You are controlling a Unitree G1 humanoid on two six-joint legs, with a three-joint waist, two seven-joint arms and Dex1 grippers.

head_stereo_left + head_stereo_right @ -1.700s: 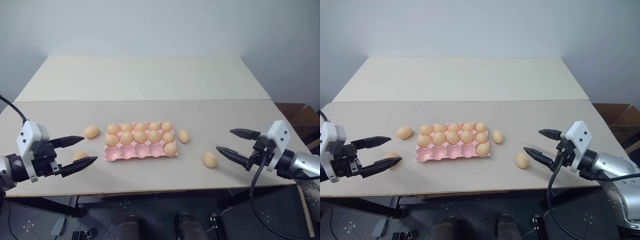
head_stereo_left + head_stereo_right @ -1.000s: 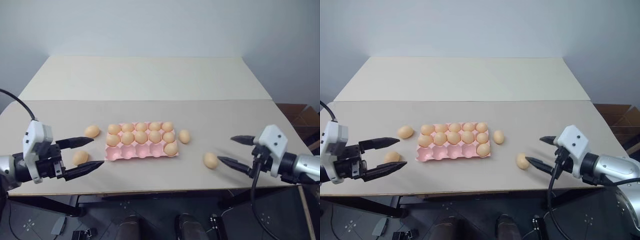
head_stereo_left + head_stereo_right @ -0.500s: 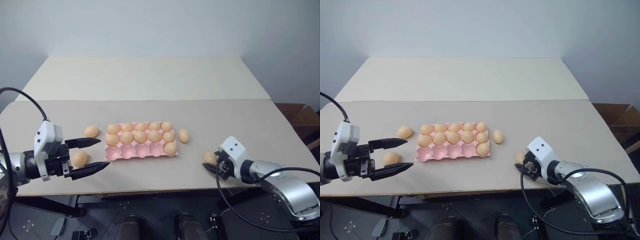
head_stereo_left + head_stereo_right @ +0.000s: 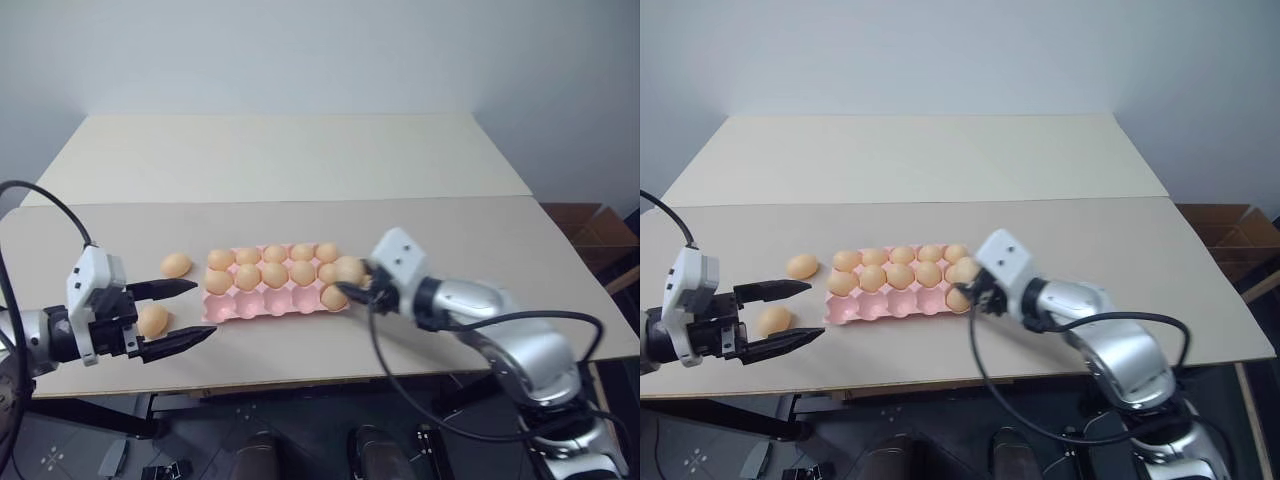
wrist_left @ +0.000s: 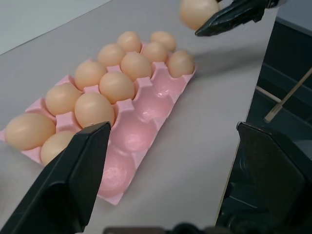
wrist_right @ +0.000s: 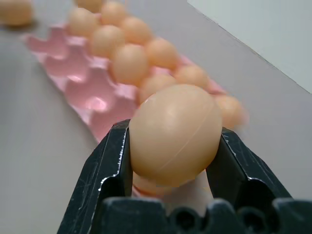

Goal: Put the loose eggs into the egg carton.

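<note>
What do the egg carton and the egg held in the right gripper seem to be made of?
Egg carton: glossy pink moulded plastic, judging by shiny highlights in its cups. Egg in the right gripper: smooth, matte, faint seam line across it, so possibly plastic rather than real.

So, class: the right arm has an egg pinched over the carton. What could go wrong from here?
1. The held egg sits between just two fingers; being smooth and round, it might slip out.
2. It hangs by the filled cups at the carton's right end; lowering there could knock a seated egg.
3. The empty cups are further left.
</note>
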